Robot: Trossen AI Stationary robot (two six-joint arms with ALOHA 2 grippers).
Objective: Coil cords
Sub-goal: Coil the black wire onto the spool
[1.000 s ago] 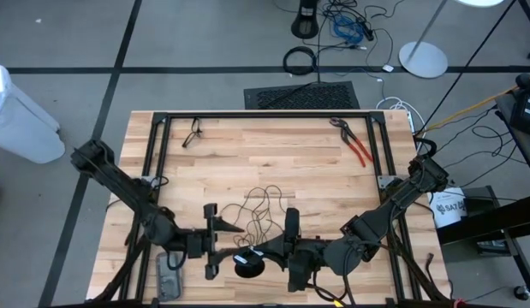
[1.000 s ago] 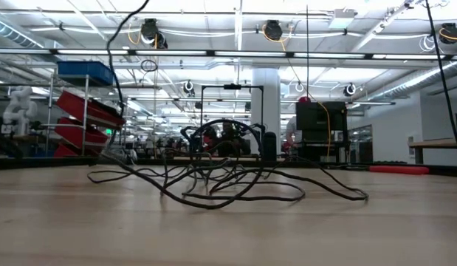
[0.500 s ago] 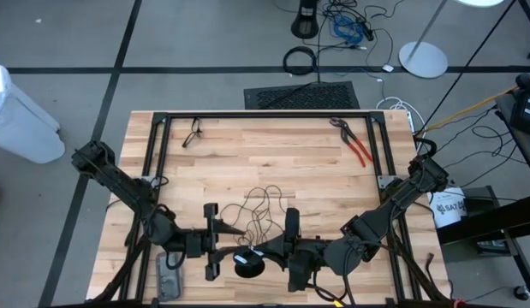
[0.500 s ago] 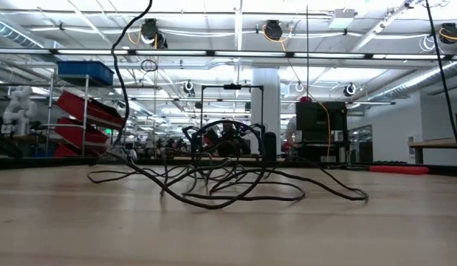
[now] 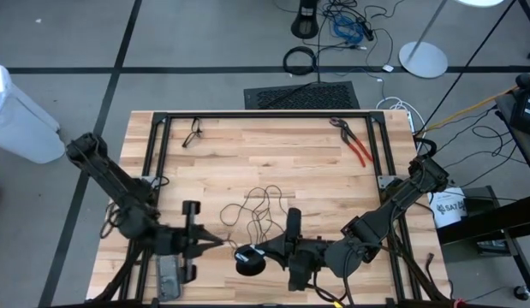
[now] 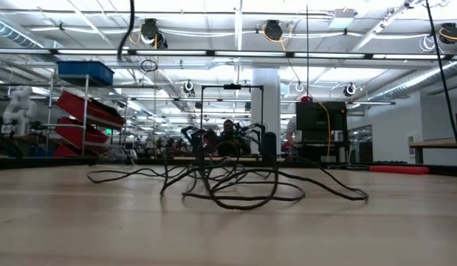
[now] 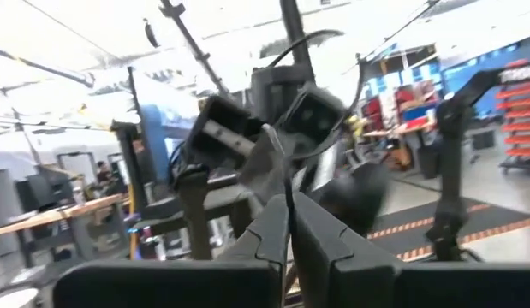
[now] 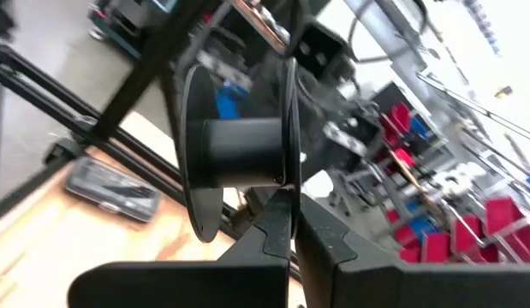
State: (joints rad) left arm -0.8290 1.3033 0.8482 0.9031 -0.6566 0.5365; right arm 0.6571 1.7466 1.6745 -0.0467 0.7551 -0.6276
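The thin black cord (image 5: pixel 258 208) lies in a loose tangle on the middle of the wooden table and shows as low loops (image 6: pixel 228 181) in the low view. One strand (image 6: pixel 127 29) rises out of the top of that view. My left gripper (image 5: pixel 220 243) sits near the front edge, left of the tangle, shut on a strand (image 7: pixel 287 181). Just to its right, my right gripper (image 5: pixel 263 251) is shut on a black spool (image 5: pixel 247 260), whose two flanges and hub (image 8: pixel 241 152) show in the right wrist view. My left gripper pinches a single strand of the cord (image 7: pixel 287 186) between its two fingertips. The fingers come nearly level from the table's left, pointing toward the spool. The strand runs on beyond the tips. My right gripper pinches the rim of one spool flange (image 8: pixel 289 175) between its two fingers. They come level from the table's right. The spool stands out beyond the fingertips, above the table top.
Red-handled pliers (image 5: pixel 357 145) lie at the far right and a small dark object (image 5: pixel 193 133) at the far left. A grey device (image 5: pixel 170 278) lies at the near left corner. Black frame rails (image 5: pixel 265 114) run around the table.
My left gripper has shut on the cord, then drawn back toward the table's left edge and risen. The tangle has been pulled. Its tall loops now stand lower, and the strand that hung down to the table's left now shows only at the top of the low view.
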